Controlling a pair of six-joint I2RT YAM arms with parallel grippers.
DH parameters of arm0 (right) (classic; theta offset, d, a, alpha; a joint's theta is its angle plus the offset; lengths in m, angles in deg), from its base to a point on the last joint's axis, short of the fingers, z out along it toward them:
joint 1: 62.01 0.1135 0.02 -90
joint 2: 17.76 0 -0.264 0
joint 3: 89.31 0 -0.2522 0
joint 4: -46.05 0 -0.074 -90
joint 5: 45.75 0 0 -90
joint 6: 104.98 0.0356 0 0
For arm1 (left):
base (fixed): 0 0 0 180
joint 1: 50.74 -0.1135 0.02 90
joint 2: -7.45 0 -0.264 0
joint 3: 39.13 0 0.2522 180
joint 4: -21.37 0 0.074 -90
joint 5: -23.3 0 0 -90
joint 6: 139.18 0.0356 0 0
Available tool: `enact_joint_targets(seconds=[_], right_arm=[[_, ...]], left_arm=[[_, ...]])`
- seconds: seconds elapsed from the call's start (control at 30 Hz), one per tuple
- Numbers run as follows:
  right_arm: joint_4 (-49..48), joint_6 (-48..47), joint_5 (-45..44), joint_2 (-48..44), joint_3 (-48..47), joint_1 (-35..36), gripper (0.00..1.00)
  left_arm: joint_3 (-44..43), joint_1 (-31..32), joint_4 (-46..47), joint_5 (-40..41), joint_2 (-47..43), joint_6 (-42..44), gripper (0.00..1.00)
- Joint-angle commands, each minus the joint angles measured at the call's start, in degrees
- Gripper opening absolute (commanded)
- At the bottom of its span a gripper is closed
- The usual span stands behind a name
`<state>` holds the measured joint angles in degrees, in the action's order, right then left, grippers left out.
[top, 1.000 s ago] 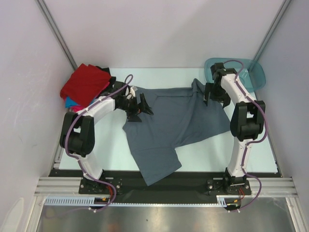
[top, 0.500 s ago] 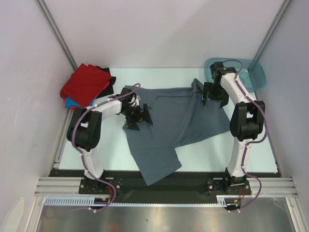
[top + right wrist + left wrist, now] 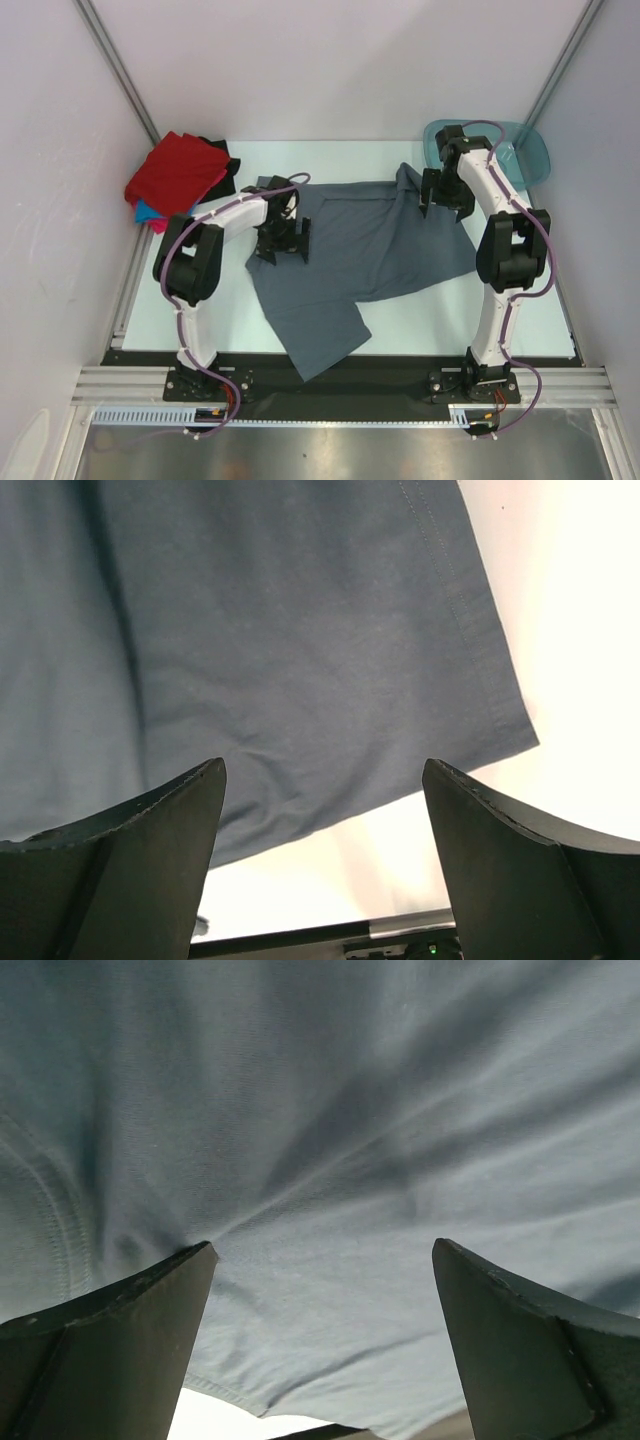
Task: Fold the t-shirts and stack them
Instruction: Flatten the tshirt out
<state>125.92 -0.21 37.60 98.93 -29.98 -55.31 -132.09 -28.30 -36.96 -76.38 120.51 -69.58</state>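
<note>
Top external view, left to right. Far-left corner of the pale tabletop (image 3: 420, 325): a small pile of soft cloth shirts. A folded red t-shirt (image 3: 175, 170) lies on top, a bright blue t-shirt (image 3: 152, 212) peeks out below its near edge, and a black t-shirt (image 3: 228, 170) shows at its right side.

Left arm reaches in from the pile side. The left gripper (image 3: 280, 243) is down at the left part of a plain slate grey-blue t-shirt (image 3: 370, 250). This shirt lies spread and creased across the middle of the table, with one portion trailing toward the near edge.

Left wrist view: the left gripper (image 3: 325, 1250) has its dark fingers (image 3: 110, 1360) spread wide. The grey-blue cloth fills the gap, and wrinkles fan out from the tip of the finger at the left of the view. Nothing is pinched.

Right arm: the right gripper (image 3: 445, 195) hangs over the shirt's far-right part, near a sleeve. Right wrist view: the right gripper (image 3: 322, 765) is also spread, its fingers (image 3: 520, 870) apart over a stitched hem, with bare table beyond it. I cannot tell whether it touches the cloth.

Far-right corner: a translucent teal plastic tub (image 3: 535, 155) sits behind the right arm, apart from the shirt.
</note>
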Motion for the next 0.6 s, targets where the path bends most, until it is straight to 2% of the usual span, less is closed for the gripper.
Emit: enact_joint_targets(seconds=[0.0,0.3,0.57], right_arm=[[0.7,-1.0,-1.2,-3.7,0.4,0.2,0.86],[1.2,-1.0,-1.5,-2.3,0.3,0.2,0.86],[-1.0,-0.7,-1.6,-0.9,8.3,0.3,0.85]], left_arm=[[3.2,-1.2,-7.1,15.4,1.0,6.1,1.00],[12.1,-1.2,-8.9,18.5,-3.1,7.3,1.00],[12.6,-1.3,-11.8,22.1,-6.1,9.9,1.00]])
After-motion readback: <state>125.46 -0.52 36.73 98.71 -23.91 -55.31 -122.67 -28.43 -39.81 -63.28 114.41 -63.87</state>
